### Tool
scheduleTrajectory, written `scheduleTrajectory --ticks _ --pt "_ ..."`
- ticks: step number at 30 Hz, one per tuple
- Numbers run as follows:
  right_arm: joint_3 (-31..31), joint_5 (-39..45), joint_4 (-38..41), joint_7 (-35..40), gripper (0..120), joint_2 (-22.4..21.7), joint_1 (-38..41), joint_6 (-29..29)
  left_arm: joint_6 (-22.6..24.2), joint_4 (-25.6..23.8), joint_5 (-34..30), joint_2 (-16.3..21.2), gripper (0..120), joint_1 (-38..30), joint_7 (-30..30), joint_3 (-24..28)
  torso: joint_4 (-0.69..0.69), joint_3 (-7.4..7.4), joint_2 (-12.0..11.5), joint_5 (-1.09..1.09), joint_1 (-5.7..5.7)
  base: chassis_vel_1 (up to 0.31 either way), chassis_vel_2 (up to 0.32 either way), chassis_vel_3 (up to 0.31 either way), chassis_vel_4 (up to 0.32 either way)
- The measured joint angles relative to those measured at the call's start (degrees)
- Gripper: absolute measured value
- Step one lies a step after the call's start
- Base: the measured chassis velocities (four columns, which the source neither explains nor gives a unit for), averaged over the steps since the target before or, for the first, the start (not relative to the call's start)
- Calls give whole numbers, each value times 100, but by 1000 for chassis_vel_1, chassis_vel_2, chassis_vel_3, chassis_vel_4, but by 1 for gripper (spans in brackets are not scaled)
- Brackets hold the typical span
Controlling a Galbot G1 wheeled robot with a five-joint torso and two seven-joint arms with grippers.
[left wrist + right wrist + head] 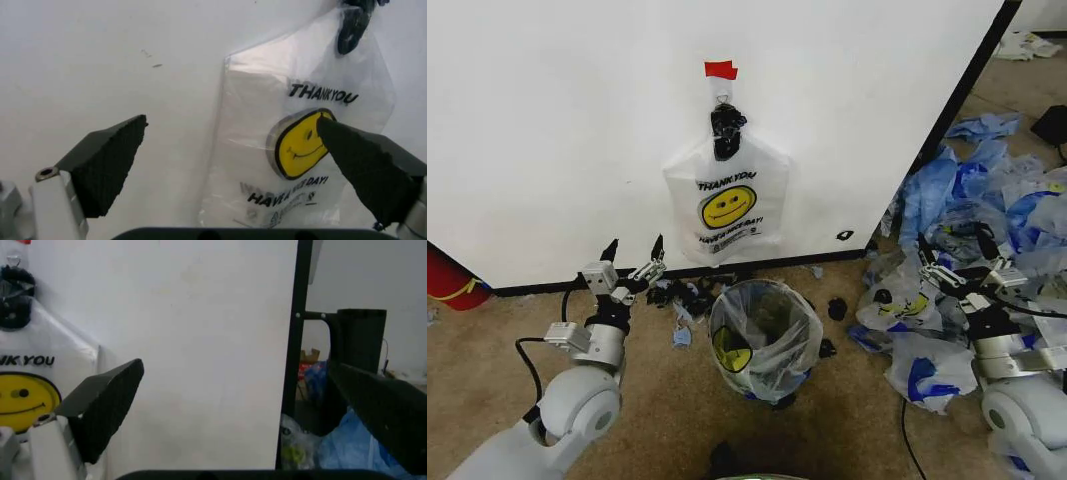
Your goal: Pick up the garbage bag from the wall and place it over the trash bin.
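On the floor before the white wall [557,120], the left pincer [632,262] is raised with its jaws spread wide and empty, pointed toward one smiley "THANK YOU" bag [725,205] hanging from a hook under a red tape tab [720,69]. The right pincer [954,262] hovers open and empty over a heap of bags [987,200]. One trash bin [765,338] stands below the hanging bag, the garbage bag [732,350] still hanging above it.
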Motion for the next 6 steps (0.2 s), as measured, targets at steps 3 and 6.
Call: scheduleTrajectory --ticks 3,6 --pt "-1 1 -2 -2 100 0 1 1 0 0 -1 0 100 -1 0 1 0 0 0 0 0 0 0 0 0" --pt "-2 2 -4 -5 100 0 2 2 0 0 -2 0 100 -2 0 3 0 0 0 0 0 0 0 0 0"
